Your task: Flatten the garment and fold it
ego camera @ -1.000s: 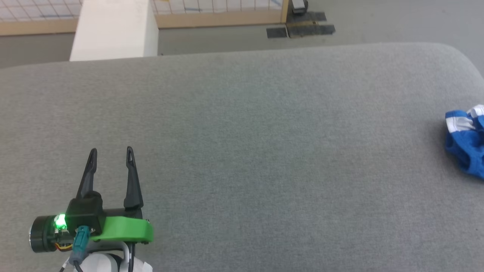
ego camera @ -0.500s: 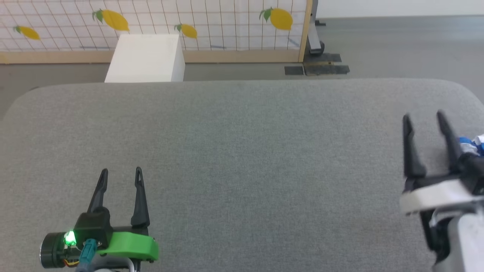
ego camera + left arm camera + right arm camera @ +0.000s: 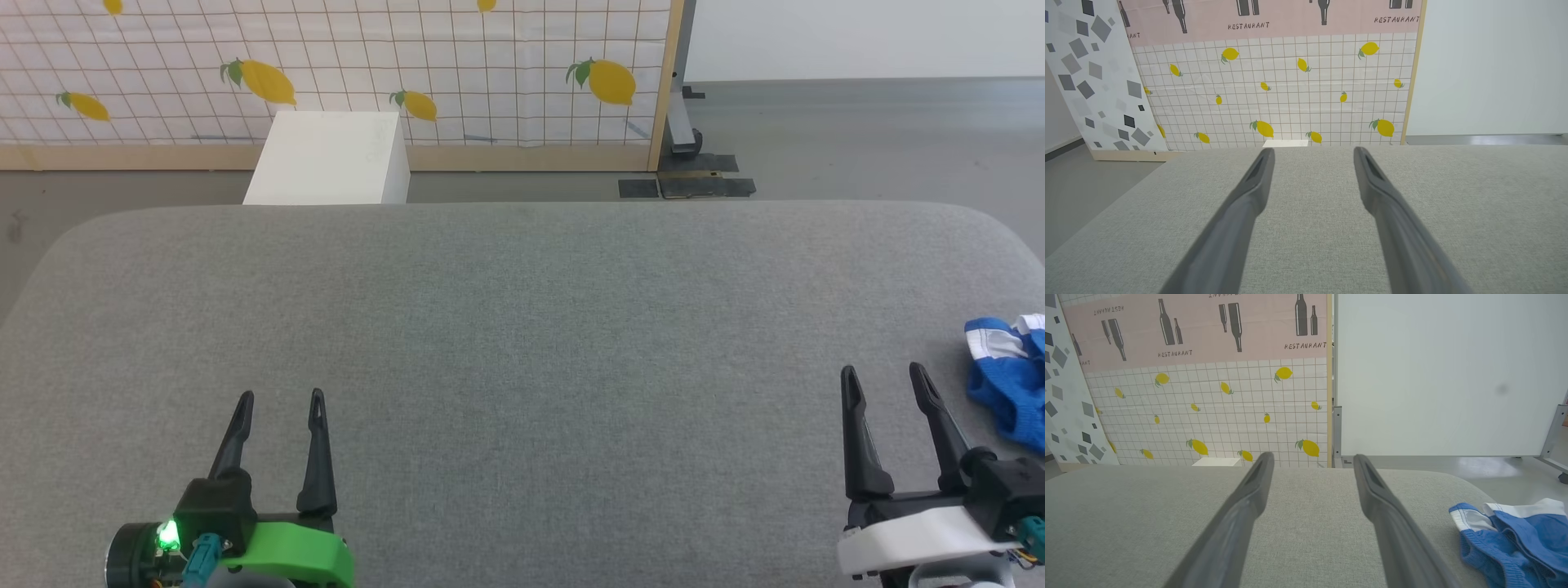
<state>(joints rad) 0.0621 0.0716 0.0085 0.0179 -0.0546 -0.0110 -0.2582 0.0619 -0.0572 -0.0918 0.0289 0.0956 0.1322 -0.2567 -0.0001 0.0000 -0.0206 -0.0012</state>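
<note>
The garment [image 3: 1008,380] is a crumpled heap of bright blue cloth with white trim at the right edge of the grey table [image 3: 522,327]. In the right wrist view the garment [image 3: 1515,539] lies at the lower right, beside my right fingers and apart from them. My right gripper [image 3: 883,377] stands open just left of the heap, holding nothing. My left gripper [image 3: 281,399] is open at the lower left of the table, far from the cloth. The same open fingers frame bare cloth-covered table in the left wrist view, around my left gripper [image 3: 1312,152], and in the right wrist view, around my right gripper [image 3: 1312,457].
A white box [image 3: 331,159] stands on the floor behind the table's far edge. Behind it runs a lemon-patterned partition [image 3: 343,73] with a wooden post [image 3: 665,82]. The table's corners are rounded, and grey floor [image 3: 865,139] lies beyond.
The head camera has tilted up, bringing more of the partition into view. My right gripper has come into view and now sits lower and left of the garment.
</note>
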